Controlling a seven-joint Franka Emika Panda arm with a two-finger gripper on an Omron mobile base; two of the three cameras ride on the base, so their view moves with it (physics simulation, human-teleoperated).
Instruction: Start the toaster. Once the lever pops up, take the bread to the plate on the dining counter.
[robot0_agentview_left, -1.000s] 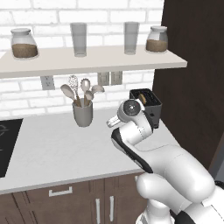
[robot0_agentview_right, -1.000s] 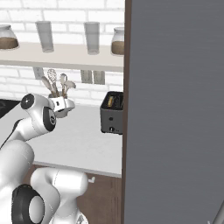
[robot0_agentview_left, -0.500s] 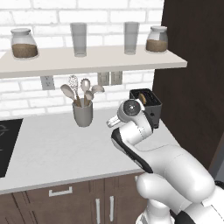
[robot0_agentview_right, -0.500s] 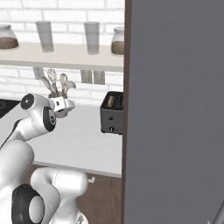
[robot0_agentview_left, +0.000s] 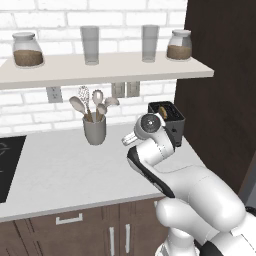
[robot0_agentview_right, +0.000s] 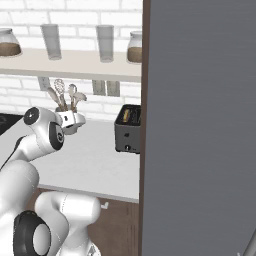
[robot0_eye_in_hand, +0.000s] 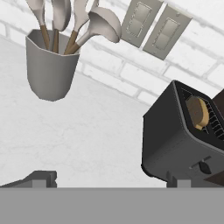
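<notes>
The black toaster (robot0_eye_in_hand: 173, 142) stands on the white wall counter (robot0_agentview_left: 60, 170) by the brick wall, close to a dark tall panel. A tan slice of bread (robot0_eye_in_hand: 197, 112) sits low in one of its top slots, also seen as bread (robot0_agentview_left: 162, 113) from the left base. My gripper (robot0_eye_in_hand: 109, 181) hovers above the counter, left of and short of the toaster (robot0_agentview_right: 127, 134), open with nothing between its fingertips (robot0_eye_in_hand: 43, 178). A small knob shows on the toaster's front. The plate and the dining counter are out of view.
A grey utensil cup (robot0_eye_in_hand: 48, 68) with spoons and a whisk stands left of the toaster. A shelf (robot0_agentview_left: 100, 70) with jars and glasses hangs above. Wall outlets (robot0_eye_in_hand: 153, 26) sit behind. A dark tall panel (robot0_agentview_right: 200, 125) borders the right, and a black cooktop (robot0_agentview_left: 7, 165) lies far left.
</notes>
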